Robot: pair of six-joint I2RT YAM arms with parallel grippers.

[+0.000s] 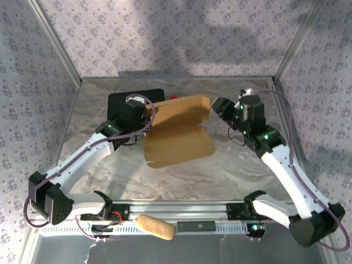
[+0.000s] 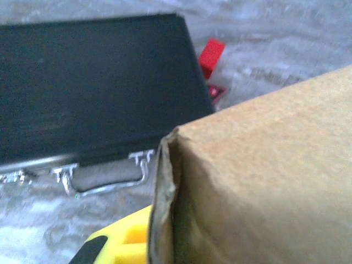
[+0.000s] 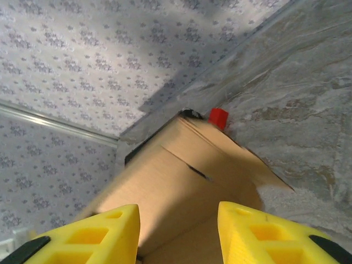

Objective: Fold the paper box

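- Table (image 1: pixel 236 165): bare marbled surface at the lower centre and right of the top view.
- Paper box (image 1: pixel 179 132): unfolded sheet at the centre, with the black case (image 1: pixel 122 102) at its upper left.
- Left gripper (image 1: pixel 145 117): clamped on the sheet's left edge.
- Right gripper (image 1: pixel 220 107): fingers apart, just beside the upper right edge.

Black case (image 1: pixel 122 105), red block (image 2: pixel 211 55) beside it; tan lump (image 1: pixel 156 227) at near edge

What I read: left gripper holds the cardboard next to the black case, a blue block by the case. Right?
The block is red, not blue; the left wrist view shows it. The left gripper does hold the cardboard next to the black case.
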